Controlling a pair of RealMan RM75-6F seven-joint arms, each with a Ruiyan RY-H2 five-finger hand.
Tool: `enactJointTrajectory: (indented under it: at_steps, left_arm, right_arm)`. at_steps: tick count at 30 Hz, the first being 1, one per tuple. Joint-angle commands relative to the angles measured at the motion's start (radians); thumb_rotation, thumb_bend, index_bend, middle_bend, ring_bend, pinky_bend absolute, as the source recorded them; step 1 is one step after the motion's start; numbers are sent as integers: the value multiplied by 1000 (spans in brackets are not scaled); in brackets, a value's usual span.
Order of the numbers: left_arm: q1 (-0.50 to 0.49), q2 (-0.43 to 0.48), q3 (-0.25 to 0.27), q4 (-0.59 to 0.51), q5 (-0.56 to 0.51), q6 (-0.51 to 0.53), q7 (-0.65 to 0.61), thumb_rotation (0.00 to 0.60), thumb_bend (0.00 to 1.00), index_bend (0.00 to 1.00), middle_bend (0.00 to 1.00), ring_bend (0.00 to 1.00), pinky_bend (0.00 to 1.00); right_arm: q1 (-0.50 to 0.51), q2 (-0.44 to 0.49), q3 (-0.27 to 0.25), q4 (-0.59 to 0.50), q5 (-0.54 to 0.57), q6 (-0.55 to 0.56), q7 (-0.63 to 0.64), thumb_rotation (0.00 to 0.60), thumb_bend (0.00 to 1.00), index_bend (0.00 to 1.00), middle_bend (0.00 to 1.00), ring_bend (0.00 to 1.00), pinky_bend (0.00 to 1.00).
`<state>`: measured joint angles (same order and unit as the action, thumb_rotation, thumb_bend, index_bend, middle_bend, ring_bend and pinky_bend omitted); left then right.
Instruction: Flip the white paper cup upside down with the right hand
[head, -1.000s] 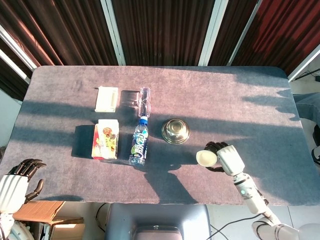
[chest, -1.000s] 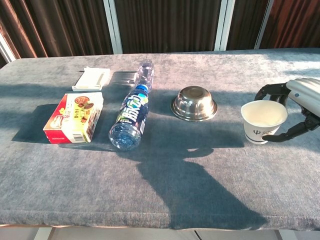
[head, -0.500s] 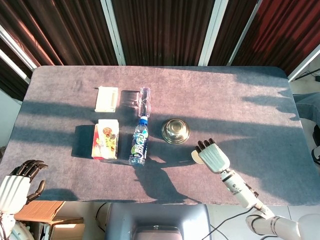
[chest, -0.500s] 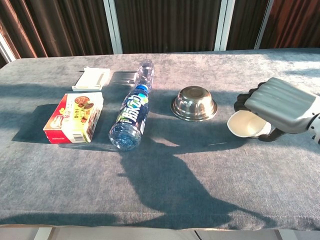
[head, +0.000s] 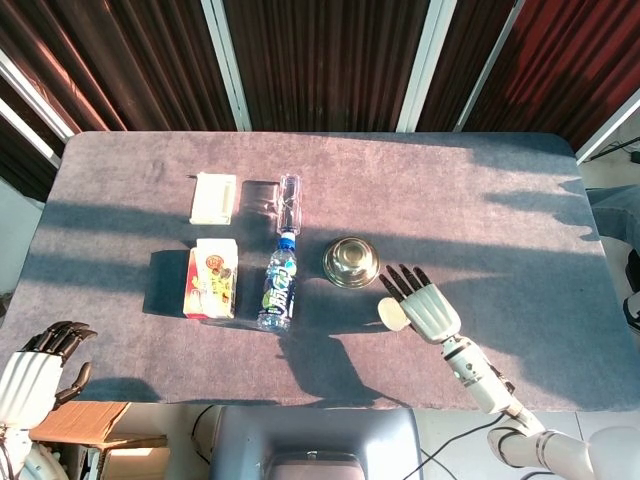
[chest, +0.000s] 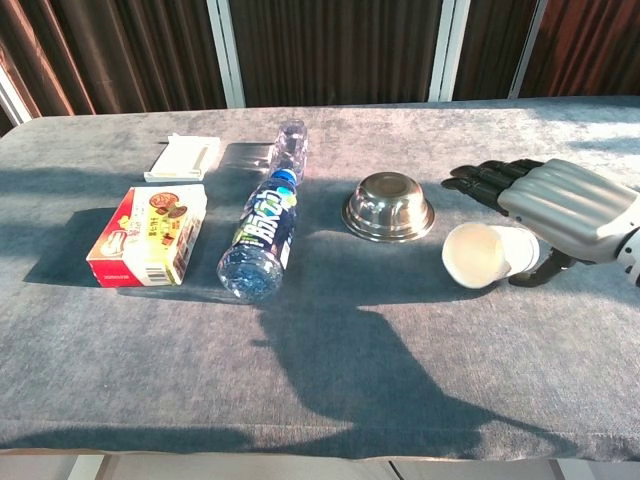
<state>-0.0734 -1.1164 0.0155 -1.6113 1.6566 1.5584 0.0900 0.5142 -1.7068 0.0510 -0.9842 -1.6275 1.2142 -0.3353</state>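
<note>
From the head view, the white paper cup (head: 391, 313) lies tipped on its side under the right hand (head: 425, 303), just right of the steel bowl (head: 350, 262); its long axis runs across the grey surface (head: 480, 200) with the mouth facing left. The hand is palm down, dark fingers (head: 400, 280) stretched away from the robot. The left hand (head: 35, 365) hangs off the near left edge, fingers curled on nothing.

From the chest view, the cup (chest: 486, 254) is sideways, open mouth turned left and toward the camera. The right hand (chest: 560, 205) covers its base end, thumb beneath, fingers (chest: 490, 178) extended flat; whether it truly grips the cup, I cannot tell.
</note>
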Motion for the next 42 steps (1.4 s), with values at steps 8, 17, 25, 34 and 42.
enactJointTrajectory:
  at_steps: [8,17,25,34,42]
  left_arm:
    - [-1,0,1,-2,0,-3,1,600,420,337,271,205,390]
    - [-2,0,2,-2,-1,-6,1,600,420,338,271,205,391]
    - [1,2,3,-2,2,0,-3,600,419,338,278,205,391]
    - [1,3,3,-3,0,-2,-5,600,420,338,282,205,391]
    - [0,3,5,-7,5,-5,-1,600,420,338,283,206,391]
  right_arm:
    - [-1,17,1,37,58,-49,271,600,271,34,22,24,257]
    - [29,-49,-15,183,26,-37,481,600,271,472,345,380,567]
    - [31,-90,-38,266,1,-2,514,600,353,630,455,510,679]
    - [28,-107,-38,317,-31,99,458,600,389,703,487,552,717]
    - [107,-56,-108,356,-266,341,-173,600,389,718,491,550,709]
